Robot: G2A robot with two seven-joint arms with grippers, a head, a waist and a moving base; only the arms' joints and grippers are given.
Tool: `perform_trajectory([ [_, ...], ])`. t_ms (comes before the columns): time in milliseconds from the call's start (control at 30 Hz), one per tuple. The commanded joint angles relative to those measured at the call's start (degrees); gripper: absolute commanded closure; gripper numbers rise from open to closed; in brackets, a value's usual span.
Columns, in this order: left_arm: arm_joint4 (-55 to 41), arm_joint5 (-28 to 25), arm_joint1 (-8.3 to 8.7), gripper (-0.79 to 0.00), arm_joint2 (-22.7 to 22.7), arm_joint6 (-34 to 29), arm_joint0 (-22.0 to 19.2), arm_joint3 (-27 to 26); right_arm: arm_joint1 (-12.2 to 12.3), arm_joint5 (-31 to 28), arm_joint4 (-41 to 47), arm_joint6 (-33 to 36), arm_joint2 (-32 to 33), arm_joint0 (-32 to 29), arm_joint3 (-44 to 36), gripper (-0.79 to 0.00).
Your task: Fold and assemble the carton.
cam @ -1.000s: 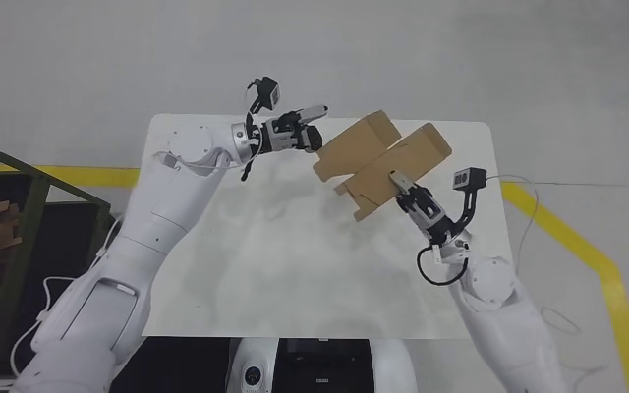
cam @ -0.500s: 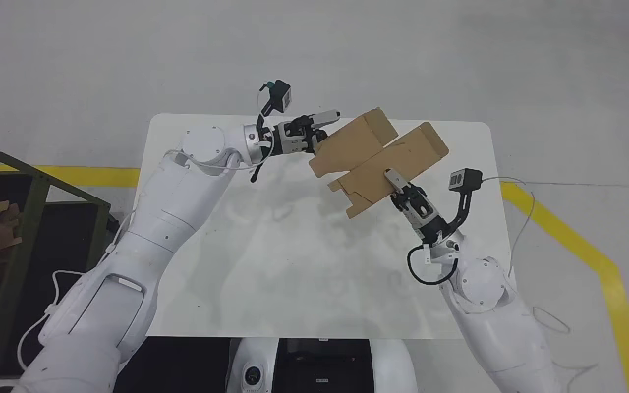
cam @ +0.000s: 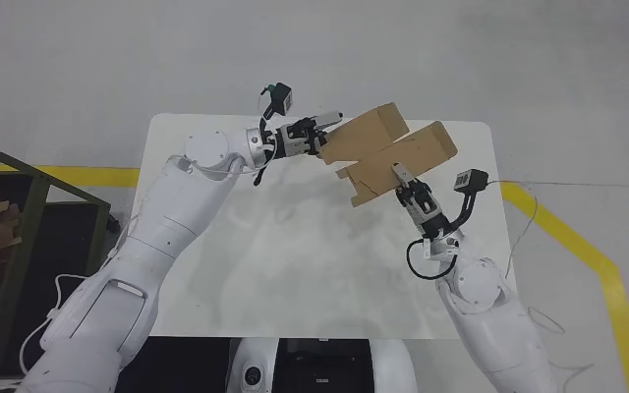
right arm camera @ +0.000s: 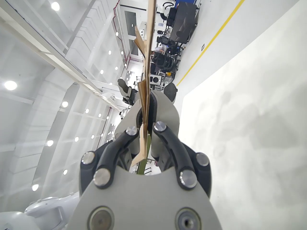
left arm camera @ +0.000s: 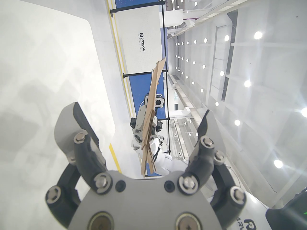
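Observation:
A flat brown carton (cam: 391, 149) hangs in the air over the far right part of the white table (cam: 295, 255). My right gripper (cam: 401, 177) is shut on the carton's near edge; in the right wrist view the cardboard (right arm camera: 146, 72) runs edge-on out from between its fingers (right arm camera: 157, 111). My left gripper (cam: 330, 127) is open at the carton's left end, one finger on each side of the edge, not touching as far as I can see. In the left wrist view the carton (left arm camera: 151, 111) stands edge-on between the spread fingers (left arm camera: 80, 125).
A yellow floor line (cam: 565, 231) runs past the table's right side. A dark frame (cam: 29, 216) stands off the left edge. The near half of the table holds nothing.
The left gripper has moved right, up to the carton's left end. The right gripper has shifted the carton slightly farther back and to the right.

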Motion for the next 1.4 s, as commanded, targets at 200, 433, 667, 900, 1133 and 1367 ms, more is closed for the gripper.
perform_trajectory([
  [200, -1.58, 0.38, -0.59, -0.785, -0.12, 0.27, 0.72, -0.19, -0.91, 1.19, -4.45, -6.22, -2.00, 0.11, -0.26, 0.000],
  [433, -2.31, -0.23, -0.77, -0.785, -1.21, -0.70, 0.83, -0.68, -1.49, 2.68, -8.08, -10.21, -2.59, -0.15, -0.39, 0.000],
  [667, -2.06, -0.40, -0.46, -0.785, -3.14, -1.14, 2.27, -3.67, -2.05, 4.27, -11.15, -12.77, -3.25, -0.07, -0.48, 0.000],
  [900, -0.53, 0.18, -0.31, -0.785, -4.18, -0.77, 3.13, -6.56, -2.55, 4.94, -13.45, -14.32, -3.85, -0.35, -0.43, 0.000],
  [1133, -0.29, 0.39, -0.88, -0.785, -3.67, -0.05, 1.96, -6.71, -2.94, 5.02, -14.66, -14.63, -4.13, -0.74, -0.38, 0.000],
  [1367, 0.38, 0.32, -1.15, -0.785, -3.71, 0.01, 1.89, -7.29, -3.27, 5.06, -15.14, -15.13, -3.68, -1.06, -0.22, 0.000],
])
